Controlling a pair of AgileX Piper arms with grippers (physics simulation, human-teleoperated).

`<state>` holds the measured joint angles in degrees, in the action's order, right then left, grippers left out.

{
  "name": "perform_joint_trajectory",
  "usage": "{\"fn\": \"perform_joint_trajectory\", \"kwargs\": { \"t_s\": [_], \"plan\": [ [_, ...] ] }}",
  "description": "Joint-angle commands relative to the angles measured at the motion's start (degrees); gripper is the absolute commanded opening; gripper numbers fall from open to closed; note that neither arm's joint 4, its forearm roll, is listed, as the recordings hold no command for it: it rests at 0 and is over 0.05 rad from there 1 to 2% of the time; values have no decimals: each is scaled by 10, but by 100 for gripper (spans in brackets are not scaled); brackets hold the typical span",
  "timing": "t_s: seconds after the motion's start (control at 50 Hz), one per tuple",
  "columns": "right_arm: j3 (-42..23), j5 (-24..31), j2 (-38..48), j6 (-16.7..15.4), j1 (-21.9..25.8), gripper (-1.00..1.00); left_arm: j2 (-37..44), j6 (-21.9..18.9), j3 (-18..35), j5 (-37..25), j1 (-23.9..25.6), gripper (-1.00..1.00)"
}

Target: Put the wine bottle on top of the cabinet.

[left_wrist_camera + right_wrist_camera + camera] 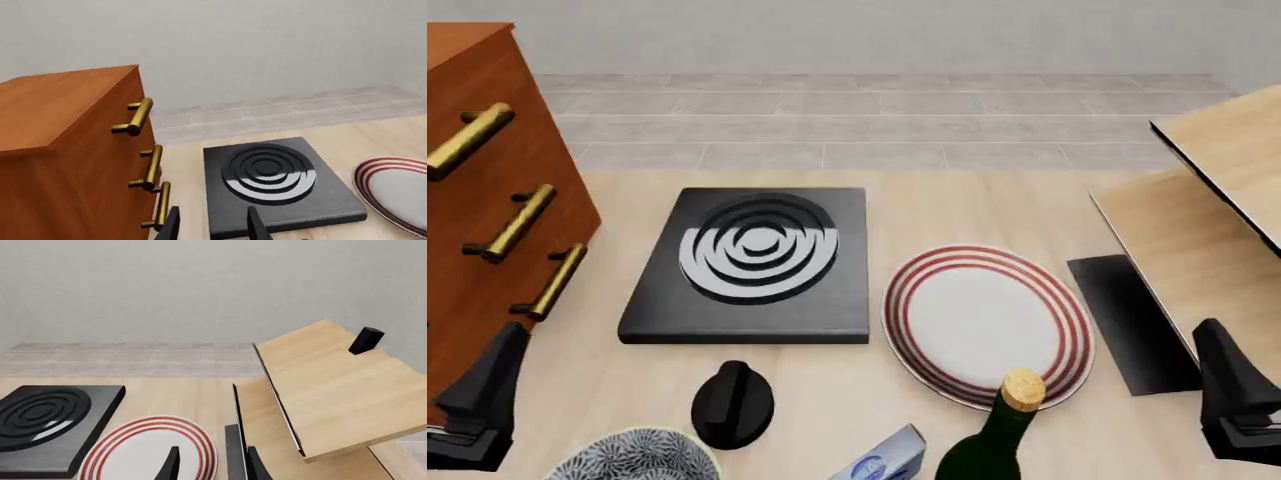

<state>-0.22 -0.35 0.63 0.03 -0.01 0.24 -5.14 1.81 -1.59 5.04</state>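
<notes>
**Wine bottle at the near edge, both grippers empty**

Nearest the front camera, the wine bottle (pixel 998 440) pokes up at the bottom edge: dark green glass, a long neck and a tan cork; its lower body is cut off by the frame. It stands on the surface (pixel 1001 205) between the 2 grippers, closer to the right gripper (pixel 1244 400), and its cork overlaps the near rim of the red-ringed plate (pixel 988 322).

Just left of the bottle sits a blue-and-white carton (pixel 884 460), then a black knob-like object (pixel 733 402) and a patterned bowl (pixel 641 457), all between the bottle and the left gripper (pixel 481 405).

Ahead of the left gripper, to its left, rises the cabinet (pixel 487 190): reddish-brown wood with 3 brass bar handles (pixel 510 224) on its front. Its flat top shows in the left wrist view and carries nothing visible there. A black hob with concentric rings (pixel 755 262) lies ahead of the left gripper, beside the cabinet and left of the plate.

Ahead of the right gripper, a pale wood shelf unit (pixel 1214 200) fills the right side, with a dark panel (pixel 1124 320) at its foot. A small black block (pixel 365 340) rests on its upper board.

Each wrist view shows 2 dark fingers set apart with nothing between them.
</notes>
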Motion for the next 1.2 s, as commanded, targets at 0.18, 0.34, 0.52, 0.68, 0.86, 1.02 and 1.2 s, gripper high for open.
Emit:
{"fn": "perform_joint_trajectory", "kwargs": {
  "t_s": [0.18,0.34,0.52,0.68,0.86,1.02,1.2],
  "plan": [
    [0,1,-1,0,0,100,-1,-27,65,-65,166,100],
    [0,0,0,0,0,100,-1,-22,70,-66,239,100],
    [-1,1,-1,0,0,100,3,-11,76,-64,342,100],
    [-1,1,0,0,0,100,32,-4,75,-32,395,100],
    [0,-1,1,0,0,100,73,17,45,38,432,100],
    [0,-1,1,0,0,100,154,23,37,124,480,100],
    [0,-2,2,0,0,100,248,27,33,218,518,100]
  ]
}}
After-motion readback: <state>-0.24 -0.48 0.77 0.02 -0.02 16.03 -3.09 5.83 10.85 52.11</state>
